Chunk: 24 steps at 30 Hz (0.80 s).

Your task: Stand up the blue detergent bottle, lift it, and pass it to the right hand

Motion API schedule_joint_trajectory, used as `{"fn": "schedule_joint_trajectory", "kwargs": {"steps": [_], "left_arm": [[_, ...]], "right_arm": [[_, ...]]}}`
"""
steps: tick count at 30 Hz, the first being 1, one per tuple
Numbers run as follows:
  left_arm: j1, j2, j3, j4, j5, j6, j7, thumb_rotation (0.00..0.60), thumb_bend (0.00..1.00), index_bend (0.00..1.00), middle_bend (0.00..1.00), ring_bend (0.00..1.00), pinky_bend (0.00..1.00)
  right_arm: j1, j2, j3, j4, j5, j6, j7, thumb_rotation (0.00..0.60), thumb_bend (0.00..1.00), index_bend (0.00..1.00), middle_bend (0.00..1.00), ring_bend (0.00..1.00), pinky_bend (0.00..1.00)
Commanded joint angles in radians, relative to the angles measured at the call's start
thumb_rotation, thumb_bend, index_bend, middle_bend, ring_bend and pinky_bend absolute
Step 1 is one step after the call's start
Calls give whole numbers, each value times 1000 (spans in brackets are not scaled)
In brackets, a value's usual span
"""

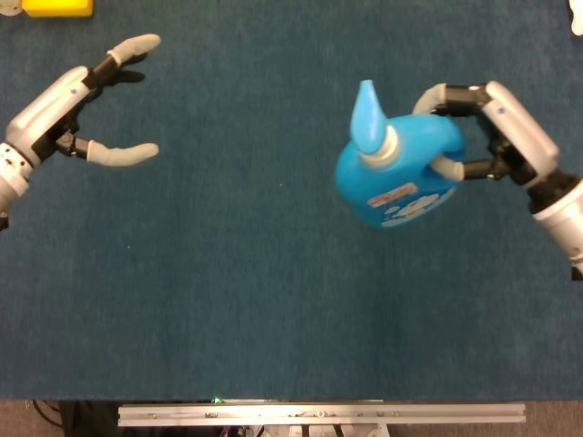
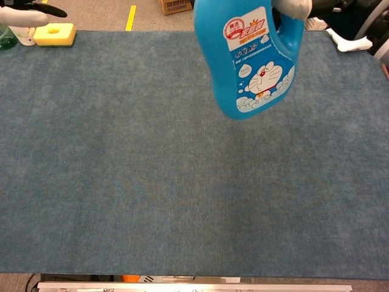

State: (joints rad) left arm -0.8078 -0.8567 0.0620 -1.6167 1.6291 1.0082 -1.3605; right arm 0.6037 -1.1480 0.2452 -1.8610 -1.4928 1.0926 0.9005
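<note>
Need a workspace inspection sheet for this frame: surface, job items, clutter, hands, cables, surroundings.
Surface: blue cloth table, flat.
Job's things: blue detergent bottle held in the air, clear of the table, cap on.
Clutter: yellow sponge at the far left edge.
Hands: right hand grips the bottle's handle; left hand holds nothing, fingers spread, far from the bottle.
Cables: black cable at the near left, off the table.
Surroundings: metal rail along the near edge; cardboard box and yellow floor line beyond the table.
</note>
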Motion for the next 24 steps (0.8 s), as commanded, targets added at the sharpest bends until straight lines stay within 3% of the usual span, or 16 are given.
{"fn": "schedule_joint_trajectory", "kwargs": {"steps": [1,5,10,18,24], "left_arm": [[18,18,6,-8,-12,-12,47,558,194,0,0,0,106],[54,36,15,-18,-40,-24,201,599,193,1,0,0,106],[112,46,18,-31,-91,-12,430,600,194,27,0,0,106],[250,34,4,-83,-196,119,784,600,193,82,14,0,106],[344,22,-2,-115,-244,209,933,600,193,92,21,0,106]], "right_arm": [[-24,7,-7,2,-6,35,9,600,446,614,580,529,607],[-50,19,-21,3,-15,70,1,600,446,614,580,529,607],[-83,29,-37,4,-25,113,1,600,445,614,580,529,607],[-130,43,-53,-3,-43,182,-17,600,445,614,580,529,607],[-162,35,-65,0,-51,225,-7,600,444,616,580,529,607]]}}
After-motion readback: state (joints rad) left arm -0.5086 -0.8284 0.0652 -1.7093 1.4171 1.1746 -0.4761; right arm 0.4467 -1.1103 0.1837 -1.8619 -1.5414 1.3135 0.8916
